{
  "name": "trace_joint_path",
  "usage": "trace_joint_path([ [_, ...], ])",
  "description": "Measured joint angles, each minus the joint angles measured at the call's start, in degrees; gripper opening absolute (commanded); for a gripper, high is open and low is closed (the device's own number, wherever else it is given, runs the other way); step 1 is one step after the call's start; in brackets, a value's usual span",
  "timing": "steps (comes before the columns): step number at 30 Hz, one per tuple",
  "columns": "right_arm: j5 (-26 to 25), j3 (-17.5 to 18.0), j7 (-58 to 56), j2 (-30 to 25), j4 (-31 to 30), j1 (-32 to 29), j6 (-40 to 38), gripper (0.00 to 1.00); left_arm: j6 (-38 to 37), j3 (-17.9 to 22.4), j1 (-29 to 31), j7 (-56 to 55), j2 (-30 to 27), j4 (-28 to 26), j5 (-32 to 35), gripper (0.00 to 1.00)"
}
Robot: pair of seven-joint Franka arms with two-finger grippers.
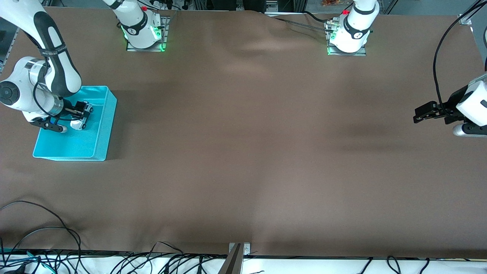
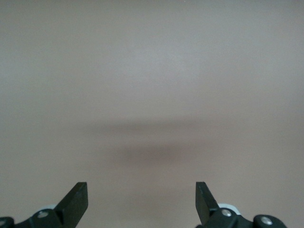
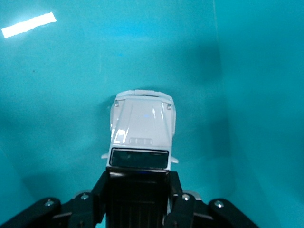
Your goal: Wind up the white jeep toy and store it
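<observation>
On the brown table cover [image 1: 243, 152], the right gripper [image 1: 78, 111] holds the white jeep toy [image 1: 81, 120] by its sides low inside the blue bin [image 1: 108, 125] (bonnet pointing out along the fingers), while the left gripper [image 1: 432, 113] waits open and empty over bare cloth.

One white jeep toy [image 3: 141, 127] showing, one teal bin [image 1: 99, 149], two grippers: right gripper [image 3: 137, 190], left gripper [image 2: 141, 199]. Probably nothing else sitting in bin.
</observation>
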Motion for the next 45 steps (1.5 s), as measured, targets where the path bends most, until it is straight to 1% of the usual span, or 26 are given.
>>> trace_joint_path([
  [10, 0.0, -0.1, 0.0, 1.6, 0.0, -0.8, 2.3, 0.0, 0.0, 0.0, 0.0, 0.0, 0.0, 0.0, 0.0, 1.0],
  [11, 0.0, -0.1, 0.0, 1.8, 0.0, -0.9, 2.6, 0.04, 0.0, 0.0, 0.0, 0.0, 0.0, 0.0, 0.0, 1.0],
  [12, 0.0, -0.1, 0.0, 1.9, 0.0, -1.0, 2.8, 0.1, 0.0, 0.0, 0.0, 0.0, 0.0, 0.0, 0.0, 1.0],
  [13, 0.0, -0.1, 0.0, 1.9, 0.0, -1.1, 2.9, 0.17, 0.0, 0.0, 0.0, 0.0, 0.0, 0.0, 0.0, 1.0],
  [15, 0.0, -0.1, 0.0, 1.9, 0.0, -1.2, 3.0, 0.42, 0.0, 0.0, 0.0, 0.0, 0.0, 0.0, 0.0, 1.0],
  [16, 0.0, -0.1, 0.0, 1.9, 0.0, -1.3, 3.0, 0.52, 0.0, 0.0, 0.0, 0.0, 0.0, 0.0, 0.0, 1.0],
  [17, 0.0, -0.1, 0.0, 1.9, 0.0, -1.3, 3.0, 0.66, 0.0, 0.0, 0.0, 0.0, 0.0, 0.0, 0.0, 1.0],
  [18, 0.0, -0.1, 0.0, 1.9, 0.0, -1.4, 3.0, 0.9, 0.0, 0.0, 0.0, 0.0, 0.0, 0.0, 0.0, 1.0],
  [19, 0.0, -0.1, 0.0, 1.9, 0.0, -1.4, 3.0, 1.0, 0.0, 0.0, 0.0, 0.0, 0.0, 0.0, 0.0, 1.0],
  [27, 0.0, -0.1, 0.0, 1.8, 0.1, -1.7, 3.0, 1.0, 0.0, 0.0, 0.0, 0.0, 0.0, 0.0, 0.0, 1.0],
  [32, 0.0, -0.1, 0.0, 0.8, 0.3, -1.7, 1.4, 1.0, 0.0, 0.0, 0.0, 0.0, 0.1, 0.0, 0.0, 1.0],
  [38, 0.0, 0.4, 0.0, -2.0, 0.6, -1.7, -1.2, 1.0, 0.0, 0.0, 0.0, 0.0, 0.1, 0.0, 0.0, 1.0],
  [45, 0.0, 2.2, 0.0, -6.6, 0.6, -1.6, -5.9, 1.0, 0.0, 0.0, 0.0, 0.0, 0.1, 0.0, 0.0, 1.0],
])
